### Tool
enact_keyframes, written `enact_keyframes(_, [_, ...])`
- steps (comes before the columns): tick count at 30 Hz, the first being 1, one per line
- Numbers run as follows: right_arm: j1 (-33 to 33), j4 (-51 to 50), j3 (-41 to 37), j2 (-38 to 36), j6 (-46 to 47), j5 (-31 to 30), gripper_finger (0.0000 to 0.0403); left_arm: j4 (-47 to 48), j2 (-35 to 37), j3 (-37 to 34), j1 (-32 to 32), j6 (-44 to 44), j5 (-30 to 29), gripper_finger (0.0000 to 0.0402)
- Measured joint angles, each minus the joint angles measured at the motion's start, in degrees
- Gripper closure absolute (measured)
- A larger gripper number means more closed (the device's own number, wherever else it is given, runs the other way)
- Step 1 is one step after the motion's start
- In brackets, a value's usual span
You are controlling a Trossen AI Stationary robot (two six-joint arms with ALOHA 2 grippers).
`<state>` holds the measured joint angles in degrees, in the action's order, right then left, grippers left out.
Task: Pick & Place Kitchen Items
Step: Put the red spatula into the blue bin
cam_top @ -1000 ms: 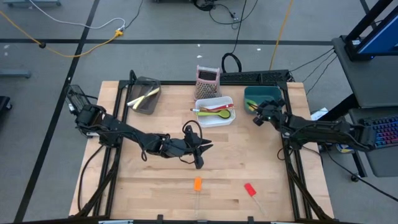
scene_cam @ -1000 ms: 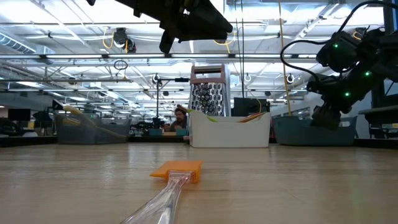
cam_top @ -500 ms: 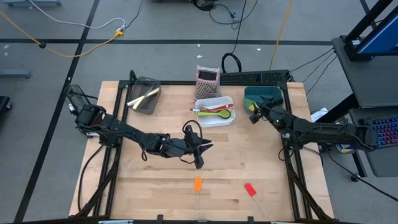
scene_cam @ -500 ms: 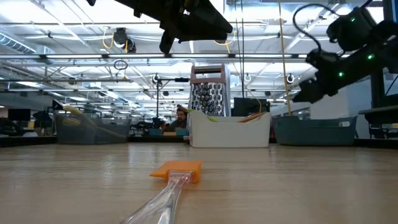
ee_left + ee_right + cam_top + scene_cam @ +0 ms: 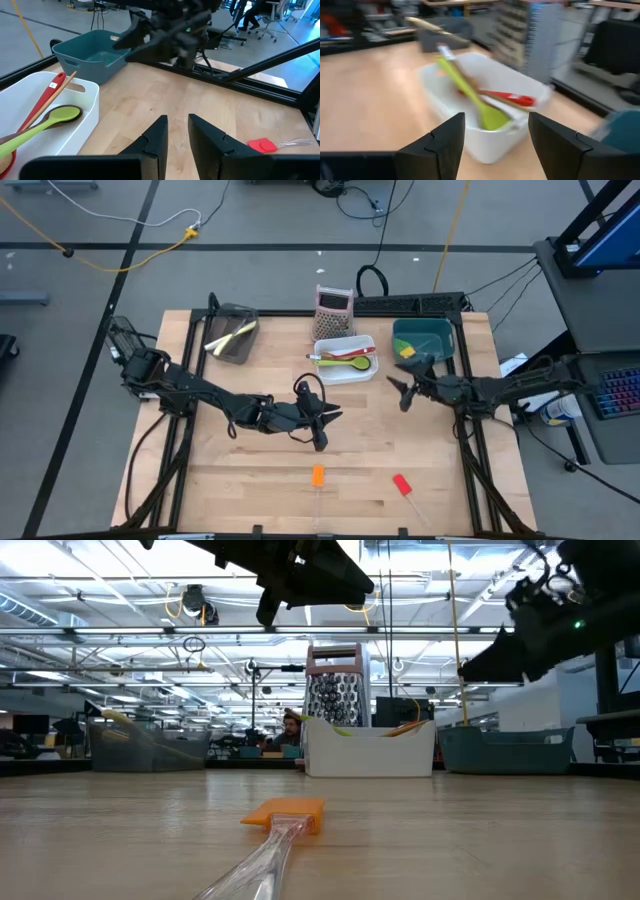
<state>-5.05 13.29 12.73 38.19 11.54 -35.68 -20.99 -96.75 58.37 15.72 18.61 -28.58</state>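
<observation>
Since a second ago our right pincer [image 5: 397, 390] has swung off the teal bin [image 5: 432, 332], jaws spread and empty, freed to fetch the clear-handled orange spatula [image 5: 317, 476] and red spatula [image 5: 401, 484] lying on the desk [image 5: 230, 480]; our left pincer [image 5: 320, 438] hovers mid-desk, nearly closed, gripping nothing.

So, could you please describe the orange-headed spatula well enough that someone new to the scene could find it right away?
Start at the white bin in the middle of the table's far side, then come straight toward the near edge, past the left gripper. The orange-headed spatula lies flat there, its clear handle pointing to the near edge. Its only close neighbour, to the right, is a red-headed spatula.
</observation>
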Motion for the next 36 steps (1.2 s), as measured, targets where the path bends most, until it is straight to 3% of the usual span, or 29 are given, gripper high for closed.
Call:
enact_keyframes(9, [-14.48, 0.21, 5.54, 6.01, 6.49, 0.00, 0.0200, -0.02, 0.00, 0.00, -0.17, -0.31, 0.00, 0.0325])
enact_keyframes(18, [-25.84, 4.75, 15.04, 22.60, 10.45, -0.09, 0.0203, -0.04, 0.02, 0.00, -0.98, -0.47, 0.00, 0.0325])
enact_keyframes(26, [-30.03, -9.28, 31.89, 38.63, 14.53, 0.23, 0.0203, -0.07, 0.02, 0.00, -1.08, -0.46, 0.00, 0.0325])
enact_keyframes(31, [-30.87, -18.59, 38.80, 44.67, 26.16, 6.37, 0.0203, -0.06, 0.01, 0.00, -1.08, -1.64, 0.00, 0.0325])
enact_keyframes(36, [-31.51, -24.80, 40.33, 48.67, 38.24, 15.25, 0.0203, -0.09, 0.00, 0.00, -1.08, -1.99, 0.00, 0.0325])
